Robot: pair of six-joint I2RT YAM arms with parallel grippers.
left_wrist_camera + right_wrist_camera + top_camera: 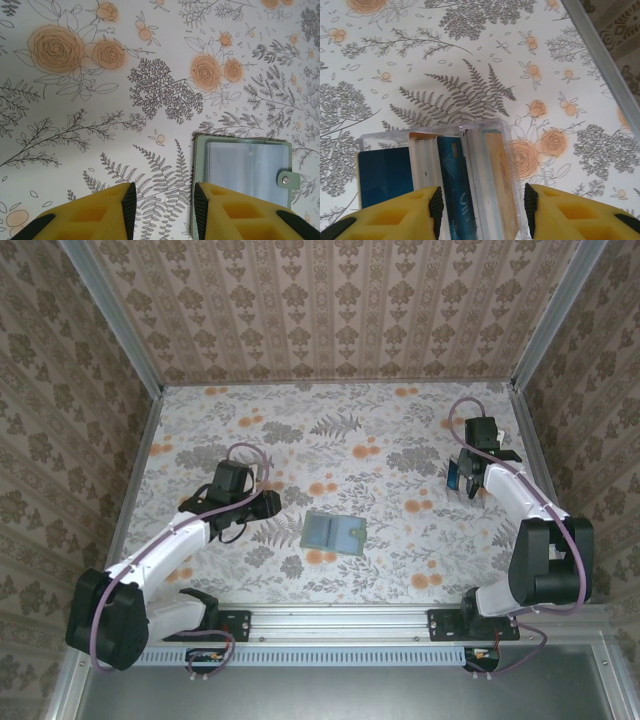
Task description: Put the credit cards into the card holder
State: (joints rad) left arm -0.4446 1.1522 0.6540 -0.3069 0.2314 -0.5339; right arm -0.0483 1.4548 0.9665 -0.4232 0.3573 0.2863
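Top view: card holder (333, 532) lay open and flat near the middle of the floral table (380, 430), pale inside facing up. It was well apart from the credit cards (455, 476), which were over by the right edge of the table.

Left gripper (262, 503) sat just left of the holder. In the left wrist view, the left gripper (164, 192) had its yellow fingers (107, 205) apart with only bare tabletop between them, holding nothing. The card holder (250, 167) lay beside the right-hand finger, clear slots showing and the snap tab (286, 180) on its right edge.

Right gripper (470, 478) was at the cards. In the right wrist view, the credit cards (455, 170) stood on edge in a clear plastic case (470, 126), with a blue card (385, 175) on the left and a tan one (500, 175) on the right. The right gripper (482, 197) had one finger on each side of part of the stack. We could not tell whether the pads pressed on the cards. A metal rail (600, 50) ran along the upper right.
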